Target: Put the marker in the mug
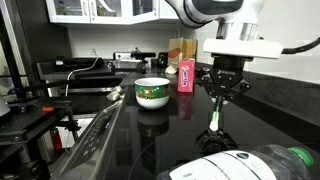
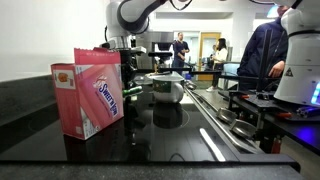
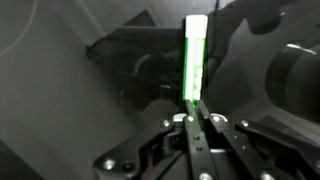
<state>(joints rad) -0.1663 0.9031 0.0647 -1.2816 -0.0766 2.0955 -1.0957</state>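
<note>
My gripper (image 1: 219, 98) is shut on the marker (image 1: 214, 119), a thin white stick with a green end that sticks out nearly level from the fingers just above the black counter. In the wrist view the marker (image 3: 193, 58) sticks out straight from between the closed fingertips (image 3: 193, 118). The mug (image 1: 152, 93), squat and white with a green band, stands on the counter off to the side of my gripper, well apart from it. It also shows in an exterior view (image 2: 168, 88), past the pink carton. My gripper is partly hidden behind the carton there.
A tall pink carton (image 1: 185, 75) (image 2: 90, 92) stands between the mug and my gripper, slightly further back. A big white bottle with a green cap (image 1: 255, 165) lies at the near counter edge. Stovetop and cables (image 1: 70, 90) lie beyond the mug. People stand in the background (image 2: 180, 48).
</note>
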